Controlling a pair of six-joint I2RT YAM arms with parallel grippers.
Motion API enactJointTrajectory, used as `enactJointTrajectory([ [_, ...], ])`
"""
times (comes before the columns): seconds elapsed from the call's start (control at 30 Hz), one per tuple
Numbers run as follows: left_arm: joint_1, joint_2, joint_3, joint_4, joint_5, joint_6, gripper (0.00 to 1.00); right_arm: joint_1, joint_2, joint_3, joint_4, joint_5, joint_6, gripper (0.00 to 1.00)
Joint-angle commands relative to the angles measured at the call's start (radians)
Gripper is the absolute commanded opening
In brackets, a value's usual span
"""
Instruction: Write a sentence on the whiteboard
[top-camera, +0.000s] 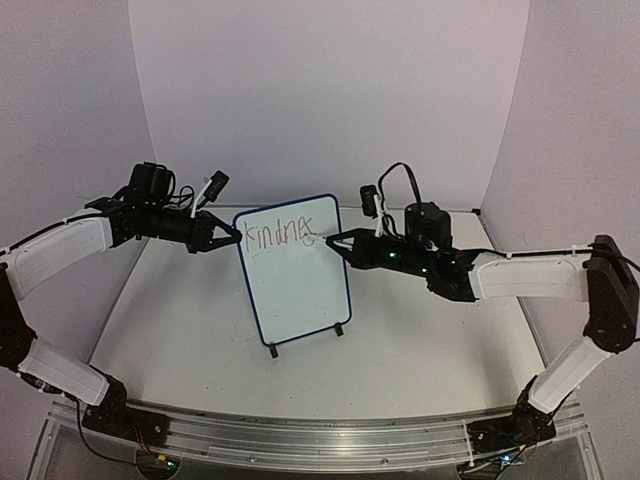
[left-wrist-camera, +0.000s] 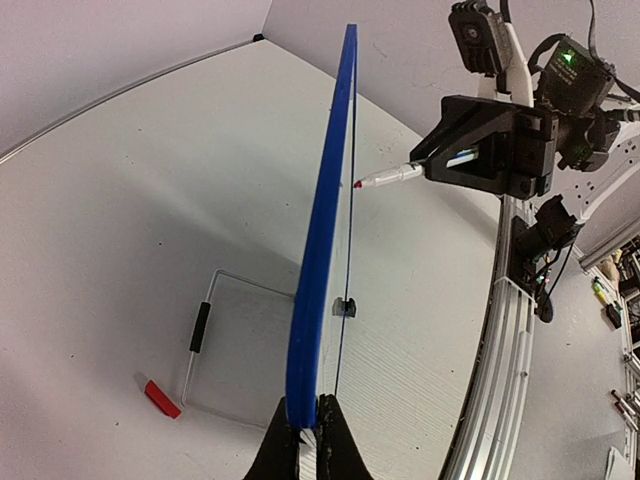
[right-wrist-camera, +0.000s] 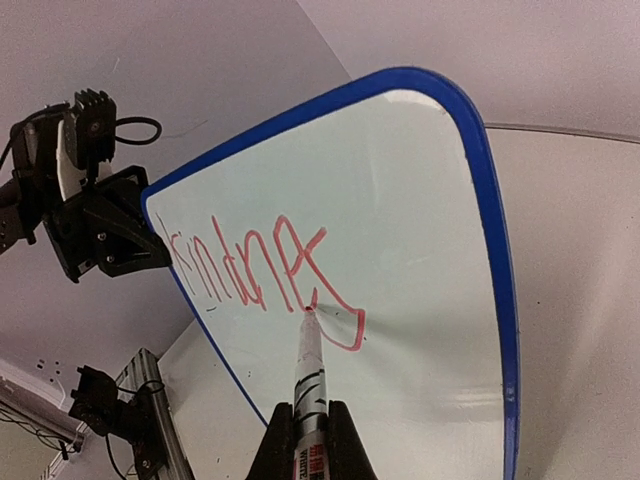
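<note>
The whiteboard (top-camera: 298, 285) stands upright mid-table on two black feet, its frame dark blue. Red handwriting (top-camera: 280, 235) reading "kindnes" runs along its top; it also shows in the right wrist view (right-wrist-camera: 265, 275). My left gripper (top-camera: 236, 238) is shut on the board's left edge (left-wrist-camera: 318, 300). My right gripper (top-camera: 330, 241) is shut on a red marker (right-wrist-camera: 308, 385), whose tip touches the board at the last letter. The marker also shows in the left wrist view (left-wrist-camera: 388, 177), its tip at the board's face.
A red marker cap (left-wrist-camera: 161, 398) lies on the table behind the board, beside its wire stand (left-wrist-camera: 200, 326). White walls enclose the table on three sides. A metal rail (top-camera: 320, 440) runs along the near edge.
</note>
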Motion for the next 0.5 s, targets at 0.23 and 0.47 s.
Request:
enactJointTrajectory([
  [0.23,-0.019,0.037,0.006,-0.079,-0.051,0.051,0.00,-0.017,-0.098,-0.026,0.031,0.149,-0.034,0.00],
  [0.47,-0.020,0.038,0.006,-0.082,-0.053,0.052,0.00,-0.020,-0.072,0.000,0.028,0.151,-0.038,0.00],
])
